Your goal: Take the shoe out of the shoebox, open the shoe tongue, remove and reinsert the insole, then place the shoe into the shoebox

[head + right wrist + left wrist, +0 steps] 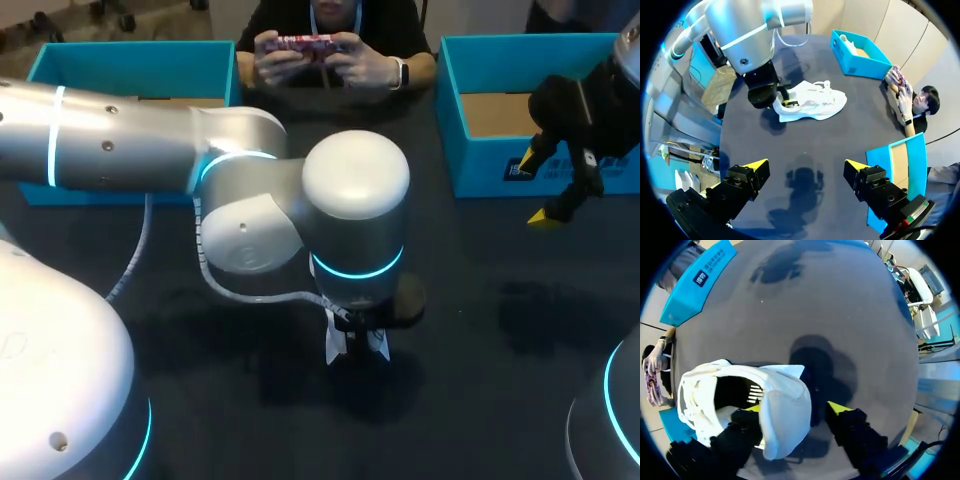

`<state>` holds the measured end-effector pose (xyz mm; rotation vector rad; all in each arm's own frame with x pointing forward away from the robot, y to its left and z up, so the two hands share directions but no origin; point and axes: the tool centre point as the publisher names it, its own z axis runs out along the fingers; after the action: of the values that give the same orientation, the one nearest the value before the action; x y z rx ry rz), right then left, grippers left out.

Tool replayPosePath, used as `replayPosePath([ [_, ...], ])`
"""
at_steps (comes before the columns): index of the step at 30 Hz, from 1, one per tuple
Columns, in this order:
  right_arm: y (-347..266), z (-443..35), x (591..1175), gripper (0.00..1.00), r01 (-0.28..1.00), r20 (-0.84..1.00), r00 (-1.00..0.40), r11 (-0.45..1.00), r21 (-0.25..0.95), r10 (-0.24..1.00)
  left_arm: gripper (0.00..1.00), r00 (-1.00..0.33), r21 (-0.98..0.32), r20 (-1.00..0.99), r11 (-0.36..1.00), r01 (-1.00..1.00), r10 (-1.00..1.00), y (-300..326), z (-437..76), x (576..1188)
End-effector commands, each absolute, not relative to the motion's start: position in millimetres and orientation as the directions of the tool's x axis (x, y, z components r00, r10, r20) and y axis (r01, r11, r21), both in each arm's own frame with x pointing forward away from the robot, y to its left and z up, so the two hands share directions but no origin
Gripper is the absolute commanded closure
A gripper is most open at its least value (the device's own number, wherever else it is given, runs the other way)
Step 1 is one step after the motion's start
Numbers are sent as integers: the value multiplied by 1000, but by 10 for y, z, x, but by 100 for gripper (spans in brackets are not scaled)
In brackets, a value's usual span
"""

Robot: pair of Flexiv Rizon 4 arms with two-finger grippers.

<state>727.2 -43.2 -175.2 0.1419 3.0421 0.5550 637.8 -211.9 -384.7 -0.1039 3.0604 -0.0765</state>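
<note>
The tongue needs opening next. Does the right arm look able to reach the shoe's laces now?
Probably yes: only bare table lies between the open right gripper and the shoe; the left gripper sits at the heel, leaving the laces uncovered.

Our left gripper [795, 408] straddles the heel of a white shoe [702, 390] resting on the dark table [850, 310]. One yellow-tipped finger sits inside the shoe's opening; the other is outside, seemingly just clear of the heel. A blue shoebox [692, 282] stands well apart, by the table's edge.
</note>
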Motion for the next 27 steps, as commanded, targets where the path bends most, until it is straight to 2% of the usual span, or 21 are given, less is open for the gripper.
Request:
replayPosePath([
  [1, -427, -1759, 7282, 0, 82, -27, -995, 932, 353, 98, 60, -993, -42, -86, 996, -76, -80, -2164, -3929, 6357],
  [2, -427, -1759, 7282, 0, 82, -27, -995, 932, 353, 98, 69, -992, -42, -88, 996, -81, -85, -2168, -3937, 6359],
  [3, -427, -1759, 7282, 0, 82, -27, -995, 932, 353, 98, 87, -992, -44, -89, 996, -83, -87, -2169, -3939, 6361],
  [4, -427, -1759, 7282, 0, 82, -27, -995, 932, 353, 98, 100, -992, -43, -89, 996, -83, -87, -2170, -3943, 6363],
  [13, -427, -1759, 7282, 0, 82, -27, -995, 932, 353, 98, 100, -993, 20, -53, 994, -107, -106, -2096, -3843, 6427],
  [27, -427, -1759, 7282, 0, 82, -27, -995, 932, 353, 98, 100, -998, 14, -12, 998, -62, -62, -1896, -2870, 6499],
])
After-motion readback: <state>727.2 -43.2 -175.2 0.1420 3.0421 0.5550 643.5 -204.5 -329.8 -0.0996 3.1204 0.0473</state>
